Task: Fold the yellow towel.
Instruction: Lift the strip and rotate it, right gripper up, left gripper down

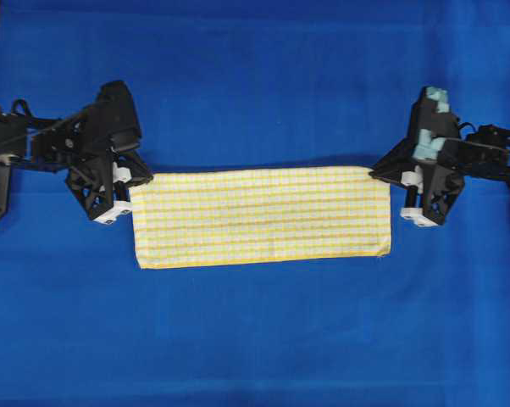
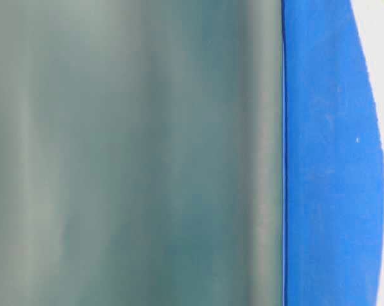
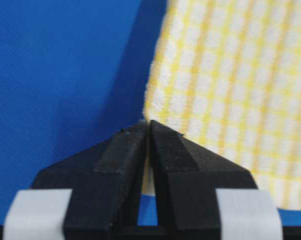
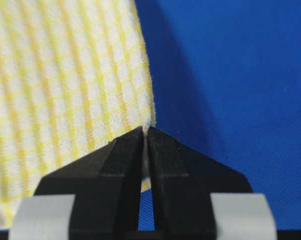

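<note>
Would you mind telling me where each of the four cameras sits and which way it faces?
Overhead: above, looking down on the yellow towel and blue cloth; both arms show.
Table-level: low, blocked by a blurred grey-green surface; no robot parts.
Left wrist: along the left gripper, shut on a towel corner.
Right wrist: along the right gripper, likewise.
Overhead and both wrist views share towel and grippers.

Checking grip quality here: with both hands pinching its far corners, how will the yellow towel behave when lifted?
The yellow towel looks thin, so probably floppy: its middle should sag between the left hand and right hand. Likely light. Each hand grips only a corner tip, so it might slip free.
</note>
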Available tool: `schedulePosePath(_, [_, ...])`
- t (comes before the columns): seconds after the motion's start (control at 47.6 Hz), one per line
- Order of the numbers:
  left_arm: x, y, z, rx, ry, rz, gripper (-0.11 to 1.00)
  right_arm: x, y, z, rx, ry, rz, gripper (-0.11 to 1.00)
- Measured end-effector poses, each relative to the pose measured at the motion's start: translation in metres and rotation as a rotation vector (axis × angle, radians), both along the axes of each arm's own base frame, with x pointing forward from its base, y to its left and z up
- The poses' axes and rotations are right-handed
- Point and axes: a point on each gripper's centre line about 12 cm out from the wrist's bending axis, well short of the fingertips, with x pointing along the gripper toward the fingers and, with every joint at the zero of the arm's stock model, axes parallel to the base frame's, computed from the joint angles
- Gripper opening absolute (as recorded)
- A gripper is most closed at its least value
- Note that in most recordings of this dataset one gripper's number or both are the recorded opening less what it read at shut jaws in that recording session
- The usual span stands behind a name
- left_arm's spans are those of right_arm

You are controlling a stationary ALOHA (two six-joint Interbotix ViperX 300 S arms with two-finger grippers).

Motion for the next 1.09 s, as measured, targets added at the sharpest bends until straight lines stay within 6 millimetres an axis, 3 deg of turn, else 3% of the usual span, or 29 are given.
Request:
schedulePosePath(0.336, [-0.006, -0.006, 0.072, 0.013, -0.233, -0.026, 0.01, -0.006, 0.003, 0.054, -0.029, -0.128, 0.073, 0.02])
schedulePosePath(0.567, [-0.009, -0.013, 0.079, 0.002, -0.272, -0.044, 0.01, -0.005, -0.004, 0.058, -0.041, -0.132, 0.059, 0.02])
schedulePosePath(0.841, [0.015, -0.033, 0.08, -0.004, -0.345, -0.115, 0.01, 0.015, -0.054, 0.056, -0.096, -0.122, -0.095, 0.02])
schedulePosePath(1.093, [0.061, -0.059, 0.084, -0.014, -0.383, -0.182, 0.01, 0.031, -0.108, 0.057, -0.16, -0.1, -0.203, 0.02])
